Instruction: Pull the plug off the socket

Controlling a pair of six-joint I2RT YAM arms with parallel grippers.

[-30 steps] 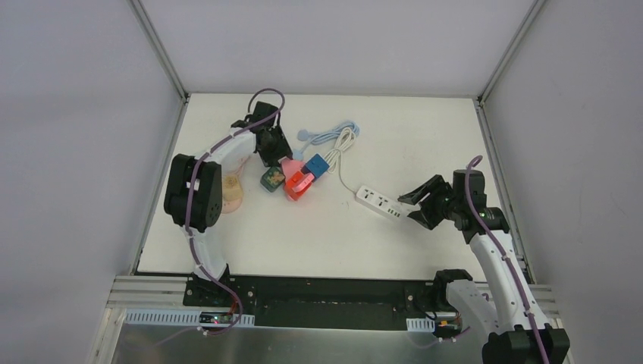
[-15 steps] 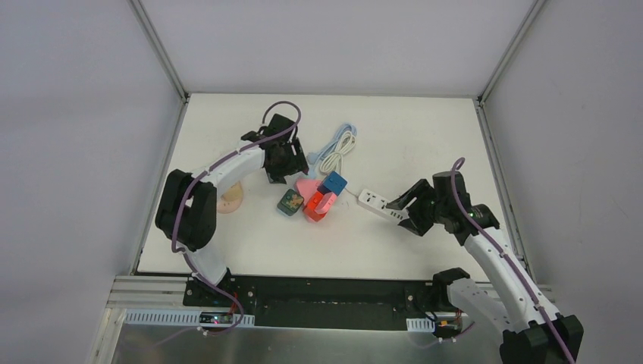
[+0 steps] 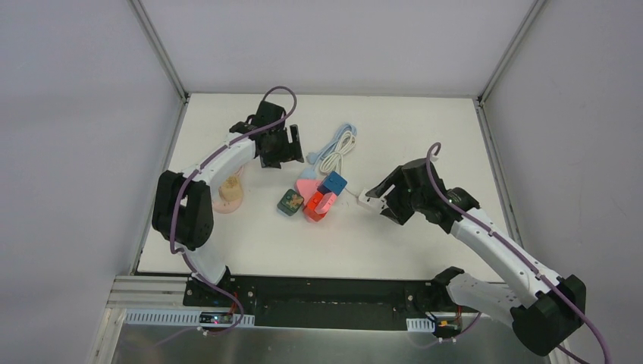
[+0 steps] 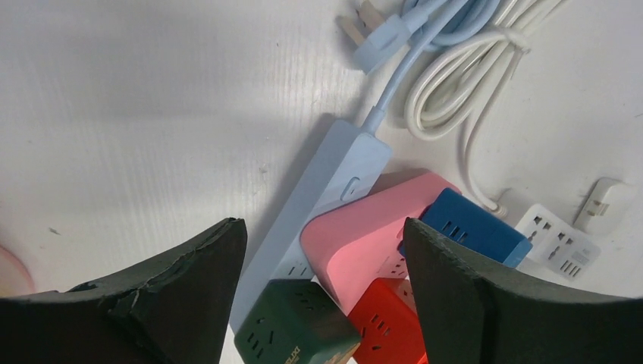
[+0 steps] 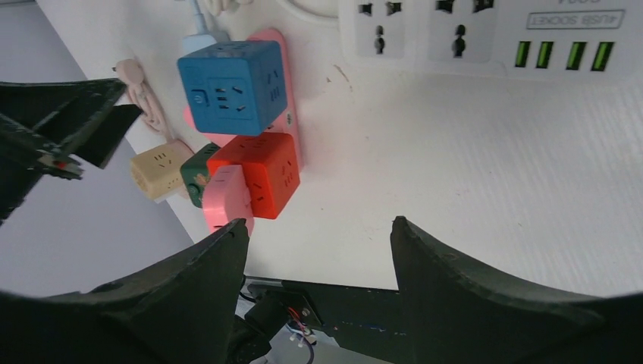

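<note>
The left fingers (image 4: 174,296) have backed off the socket cluster and stand spread, empty. The right fingers (image 5: 470,296) have swung in past the white strip (image 5: 485,30), also apart. Between them on the counter (image 3: 425,129), the blue cube plug (image 5: 231,76) sits on the pink socket strip (image 4: 364,227). A red cube (image 5: 258,171) and a green cube (image 4: 292,330) crowd beside it.
</note>
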